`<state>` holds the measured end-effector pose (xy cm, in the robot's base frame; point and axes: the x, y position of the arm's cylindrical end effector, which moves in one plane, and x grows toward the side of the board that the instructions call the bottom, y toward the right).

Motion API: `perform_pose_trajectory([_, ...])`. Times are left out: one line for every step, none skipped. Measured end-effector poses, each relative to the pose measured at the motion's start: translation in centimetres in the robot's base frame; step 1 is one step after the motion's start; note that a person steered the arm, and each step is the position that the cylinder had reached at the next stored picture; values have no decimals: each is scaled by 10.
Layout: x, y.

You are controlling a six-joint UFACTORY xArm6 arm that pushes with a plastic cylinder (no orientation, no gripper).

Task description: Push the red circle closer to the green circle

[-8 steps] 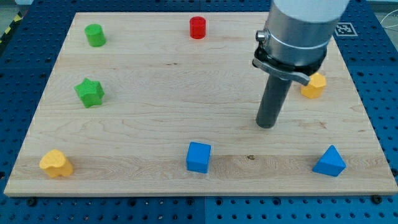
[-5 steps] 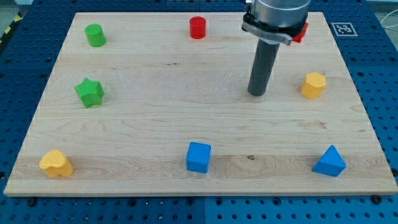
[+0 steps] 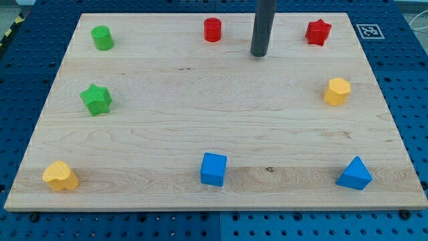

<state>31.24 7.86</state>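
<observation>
The arm carried no pincer, and its tip, resting lower than the red circle near the bench's top edge, risked nudging it off that edge, missing the green circle.

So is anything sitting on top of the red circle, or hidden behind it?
Nothing rests on the red circle; its top face is bare. Behind it, toward the view's top, only board edge shows. My tip stands apart on its right, not touching.

Green star, red star, two yellow blocks, blue cube, blue triangle.
</observation>
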Motion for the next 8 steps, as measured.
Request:
perform_pose_trajectory([-10,-10])
perform_pose_trajectory([-12,-10])
perform_pose_trajectory([-39,-18])
perform_pose_trajectory([-44,-26])
perform_pose_trajectory([-52,-37])
perform_pose_trajectory([-57,-56])
perform_pose_trajectory([-58,-75])
perform_pose_trajectory([-58,-94])
